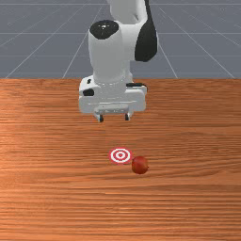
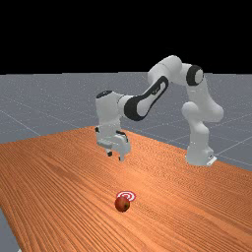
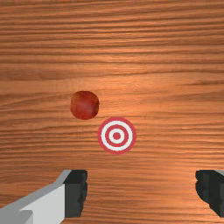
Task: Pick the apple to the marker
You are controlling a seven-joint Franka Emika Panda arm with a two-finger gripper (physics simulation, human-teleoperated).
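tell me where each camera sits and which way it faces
Front: across the table, facing the arm; upper arm cut off, gripper open above the table.
Far: farther off, side-on to the arm, whole from base to gripper.
Wrist: on the hand, looking down past both fingers at apple and marker.
Front and far share arm, apple and marker.

The orange-brown wooden bench [image 1: 56,188], streaked with darker grain, spreads below the hand [image 1: 114,118]. Behind the hand in the front view lies grey floor [image 1: 42,47], crossed by pale lines.
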